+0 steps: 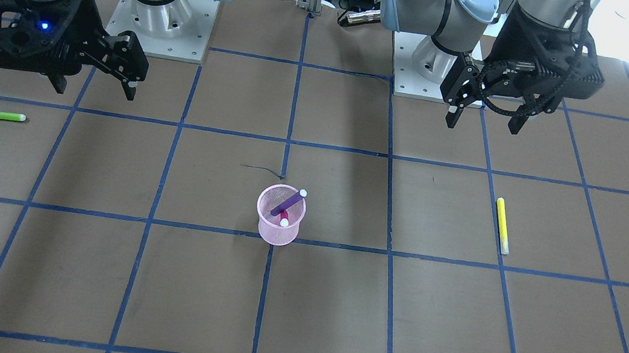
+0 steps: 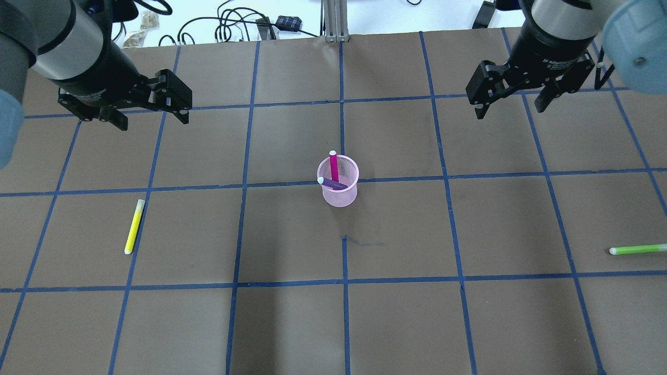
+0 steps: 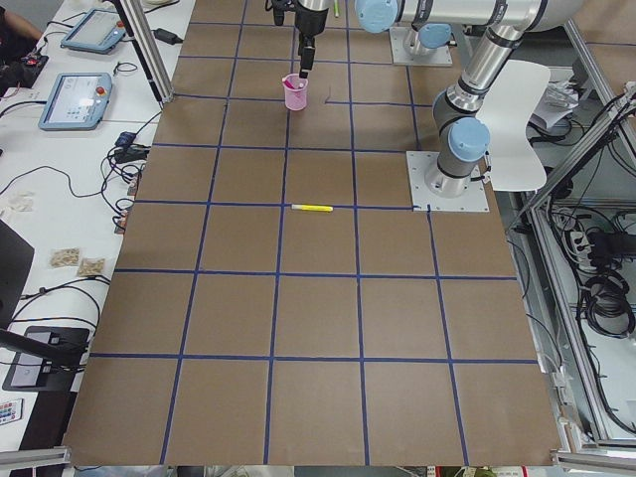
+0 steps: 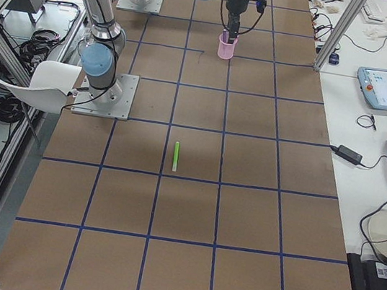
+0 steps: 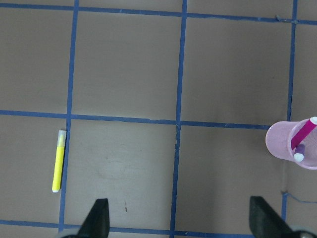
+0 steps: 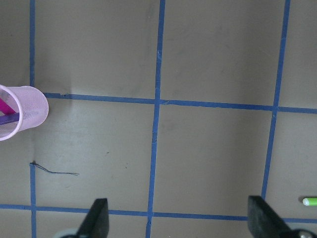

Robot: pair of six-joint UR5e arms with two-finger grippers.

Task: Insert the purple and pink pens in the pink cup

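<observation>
1. Pink cup [image 2: 339,195] on the bench [image 2: 260,323] holds purple pen [image 2: 333,184] and pink pen [image 2: 333,164].
2. Left gripper [image 2: 155,121], well apart from the cup, jaws spread, empty.
3. Right gripper [image 2: 509,111], well apart opposite, likewise spread.

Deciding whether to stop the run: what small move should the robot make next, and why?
Probably none, just hold position: the purple pen and pink pen both lean inside the pink cup, and the left gripper and right gripper hang open and empty. The yellow pen and green pen on the table aren't wanted.
</observation>
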